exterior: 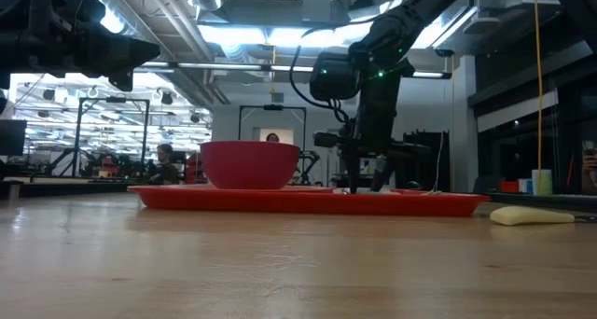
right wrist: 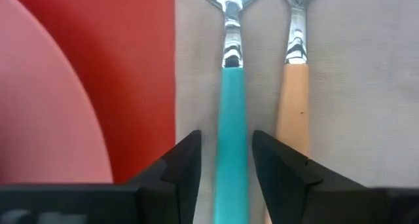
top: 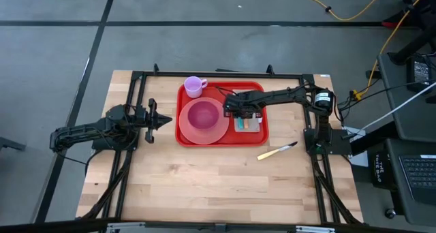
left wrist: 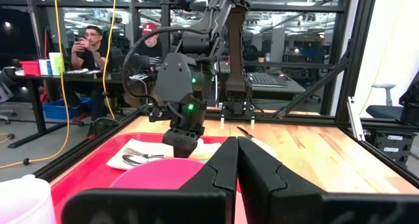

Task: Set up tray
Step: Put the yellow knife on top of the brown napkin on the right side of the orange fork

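My right gripper (right wrist: 226, 162) stands parted, straddling the teal-handled spoon (right wrist: 229, 119) whose long axis runs between the fingers, on the napkin (right wrist: 353, 86) in the red tray (top: 258, 132) at table centre, directly beneath me.

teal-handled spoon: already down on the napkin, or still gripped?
Down. The teal spoon lies flat on the napkin beside the tan-handled utensil; the right gripper straddles it, fingers open, gaps showing either side.

Wooden table (top: 204, 185) carrying a tray
The red tray (top: 185, 138) is lying toward the far side; a knife (top: 276, 151) is resting just right of it.
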Robot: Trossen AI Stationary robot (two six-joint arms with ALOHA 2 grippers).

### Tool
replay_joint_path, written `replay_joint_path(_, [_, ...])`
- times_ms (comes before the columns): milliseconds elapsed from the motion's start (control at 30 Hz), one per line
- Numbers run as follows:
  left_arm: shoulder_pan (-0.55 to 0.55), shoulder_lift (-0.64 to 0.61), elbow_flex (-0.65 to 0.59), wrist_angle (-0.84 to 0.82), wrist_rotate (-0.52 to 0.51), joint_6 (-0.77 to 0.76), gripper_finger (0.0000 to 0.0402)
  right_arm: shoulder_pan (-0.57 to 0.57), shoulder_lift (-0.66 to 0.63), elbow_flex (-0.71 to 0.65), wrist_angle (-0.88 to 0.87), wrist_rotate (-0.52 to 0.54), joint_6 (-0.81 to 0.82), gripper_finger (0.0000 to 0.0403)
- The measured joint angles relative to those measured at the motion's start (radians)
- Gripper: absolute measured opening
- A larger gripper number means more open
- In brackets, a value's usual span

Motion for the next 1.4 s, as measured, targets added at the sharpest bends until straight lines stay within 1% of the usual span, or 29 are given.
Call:
replay_joint_path(267, [0.000, 0.000, 0.000, 0.000, 0.000, 0.000, 0.0004, 0.000, 0.000, 0.060, -0.026, -0.004, -0.047, 0.0143])
replay_joint_path(433, [0.000, 0.000, 0.000, 0.000, 0.000, 0.000, 0.0004, -0.005, -0.001, 0.115, -0.176, 0.023, -0.044, 0.0143])
replay_joint_path(633, [0.000, 0.000, 0.000, 0.000, 0.000, 0.000, 0.0004, -0.003, -0.001, 0.174, -0.304, 0.074, -0.045, 0.0143])
replay_joint_path(833, [0.000, 0.000, 0.000, 0.000, 0.000, 0.000, 0.0004, 0.020, -0.001, 0.278, -0.424, 0.078, -0.078, 0.0143])
replay_joint_path(967, [0.000, 0.000, 0.000, 0.000, 0.000, 0.000, 0.0004, 0.065, -0.001, 0.361, -0.521, 0.079, -0.084, 0.0143])
replay_joint_path(1067, [0.000, 0.000, 0.000, -0.001, 0.000, 0.000, 0.0004, 0.111, -0.012, 0.405, -0.570, 0.116, -0.083, 0.0143])
replay_joint_path(1167, [0.000, 0.000, 0.000, -0.001, 0.000, 0.000, 0.0004, 0.169, -0.052, 0.396, -0.578, 0.159, -0.040, 0.0143])
replay_joint_path(1400, [0.000, 0.000, 0.000, -0.001, 0.000, 0.000, 0.0004, 0.309, -0.130, 0.319, -0.612, 0.137, 0.144, 0.0143])
